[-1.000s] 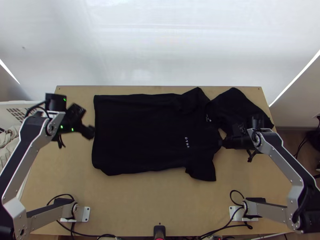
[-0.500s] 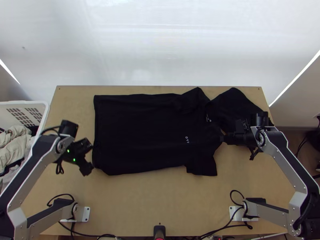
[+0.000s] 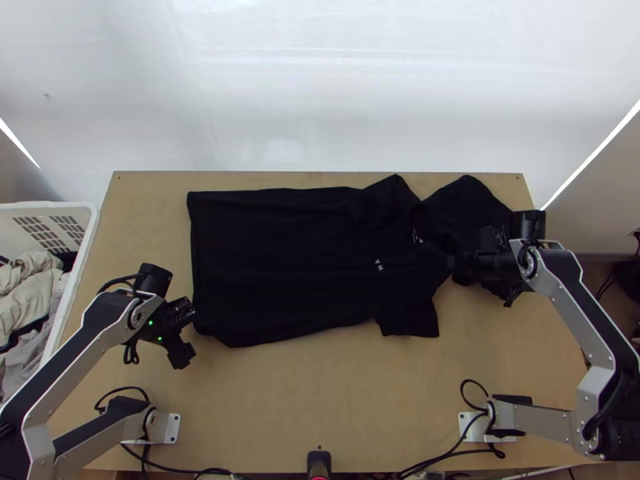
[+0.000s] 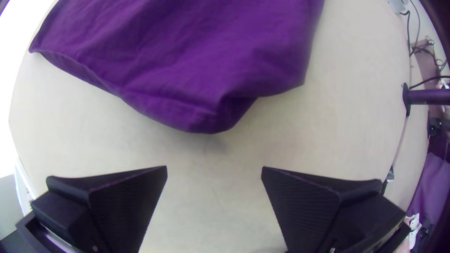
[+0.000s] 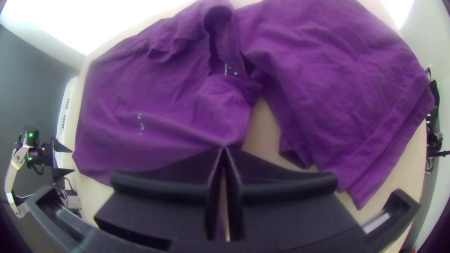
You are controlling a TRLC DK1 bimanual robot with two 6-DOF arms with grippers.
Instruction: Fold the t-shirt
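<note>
Right gripper (image 3: 451, 262) pinches T-shirt (image 3: 280, 264) near its collar (image 3: 417, 220)

The short-sleeved black tee lies mostly spread across the wooden table (image 3: 320, 400), rumpled toward the pinched shoulder. Beside its hem corner, above bare tabletop, the left gripper (image 3: 190, 336) has its fingers (image 4: 126, 201) parted wide, with nothing between them
</note>
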